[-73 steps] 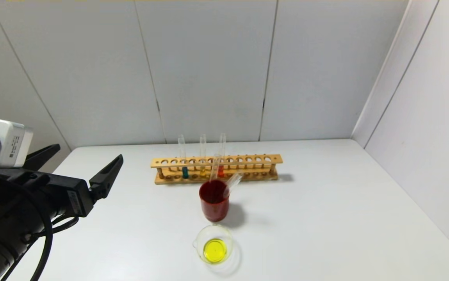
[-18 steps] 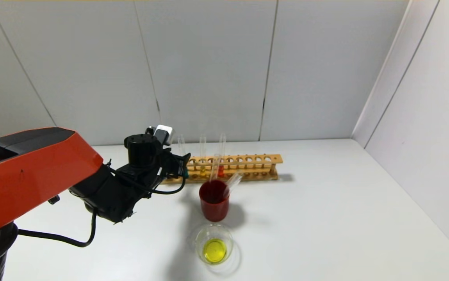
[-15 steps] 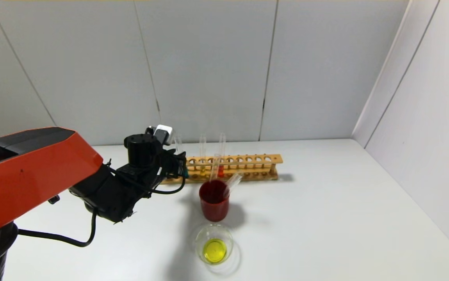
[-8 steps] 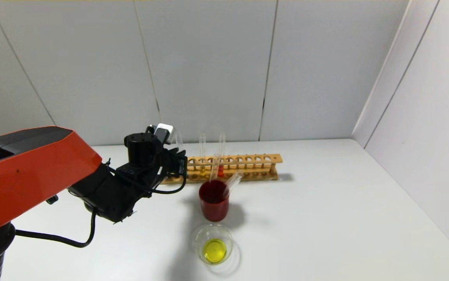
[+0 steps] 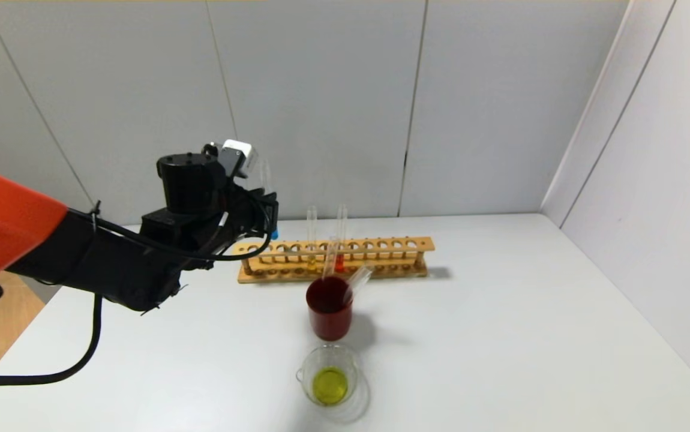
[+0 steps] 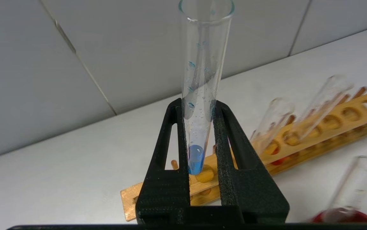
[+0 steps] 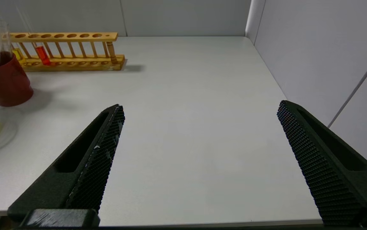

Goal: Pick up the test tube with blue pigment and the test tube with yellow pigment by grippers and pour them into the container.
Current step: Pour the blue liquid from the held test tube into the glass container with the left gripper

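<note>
My left gripper (image 5: 267, 211) is shut on the test tube with blue pigment (image 5: 265, 180) and holds it upright in the air above the left end of the wooden rack (image 5: 381, 245). In the left wrist view both jaws of that gripper (image 6: 198, 105) press the tube (image 6: 201, 80), whose blue tip (image 6: 195, 158) hangs clear of the rack. The container (image 5: 329, 377), a squat glass beaker holding yellow liquid, stands at the table's front. No lemon-yellow tipped tube shows. My right gripper (image 7: 200, 107) is open and empty over the table's right front edge.
An amber-yellow tipped tube (image 5: 311, 239) and an orange-red tipped tube (image 5: 340, 240) stand in the rack. A red cup (image 5: 328, 312) with two clear tubes leaning in it stands between the rack and the beaker. Walls close off the back and the right.
My left gripper reached the rack, shut on the blue tube and has lifted it up, out of the rack. The rest has not moved.
</note>
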`<state>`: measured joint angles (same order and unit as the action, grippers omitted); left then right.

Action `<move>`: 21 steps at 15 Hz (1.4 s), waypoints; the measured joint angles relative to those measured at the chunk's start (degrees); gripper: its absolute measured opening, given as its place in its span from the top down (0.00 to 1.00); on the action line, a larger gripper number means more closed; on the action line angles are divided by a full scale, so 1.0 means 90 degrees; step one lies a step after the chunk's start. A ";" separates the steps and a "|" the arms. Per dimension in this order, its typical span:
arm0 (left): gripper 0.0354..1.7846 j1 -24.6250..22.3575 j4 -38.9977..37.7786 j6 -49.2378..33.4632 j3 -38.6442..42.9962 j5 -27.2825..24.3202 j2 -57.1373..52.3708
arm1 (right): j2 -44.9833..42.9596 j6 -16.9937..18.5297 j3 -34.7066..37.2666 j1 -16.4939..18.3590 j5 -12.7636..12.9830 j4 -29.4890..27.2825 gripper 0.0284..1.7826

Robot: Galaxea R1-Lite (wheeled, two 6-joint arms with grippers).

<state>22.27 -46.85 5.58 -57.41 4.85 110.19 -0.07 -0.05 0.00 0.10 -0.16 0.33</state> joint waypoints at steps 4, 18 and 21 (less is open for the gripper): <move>0.85 0.0278 0.1124 0.0084 -0.0187 0.0003 -0.1208 | 0.0000 0.0003 0.0000 0.0000 0.0003 0.0000 0.02; 0.85 0.0729 0.2977 0.0908 0.2416 0.0210 -0.4869 | 0.0000 0.0003 0.0000 0.0000 0.0000 0.0000 0.02; 0.85 0.0817 0.2985 0.1544 0.2869 0.0199 -0.4899 | 0.0000 0.0000 0.0000 0.0000 0.0000 -0.0003 0.02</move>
<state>29.62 -19.98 19.48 -31.59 6.64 66.10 -0.07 -0.05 0.00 0.10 -0.16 0.30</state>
